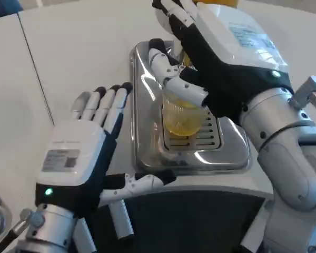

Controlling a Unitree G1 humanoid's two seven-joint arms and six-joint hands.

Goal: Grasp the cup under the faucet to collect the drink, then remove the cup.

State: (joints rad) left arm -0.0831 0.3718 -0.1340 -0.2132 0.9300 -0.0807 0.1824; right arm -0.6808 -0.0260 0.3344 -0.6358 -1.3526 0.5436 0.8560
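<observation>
Table [68,47] white, seamed, bearing a shiny steel drip tray [147,137].

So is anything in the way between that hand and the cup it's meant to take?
No. The right hand is open above the cup, which holds yellow drink and stands on the slotted grille of the steel drip tray. The left hand hovers open above the table, beside the tray.

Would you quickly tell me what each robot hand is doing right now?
Left robot hand: open, holding nothing, fingers extended.
Right robot hand: open, not holding the cup.
</observation>
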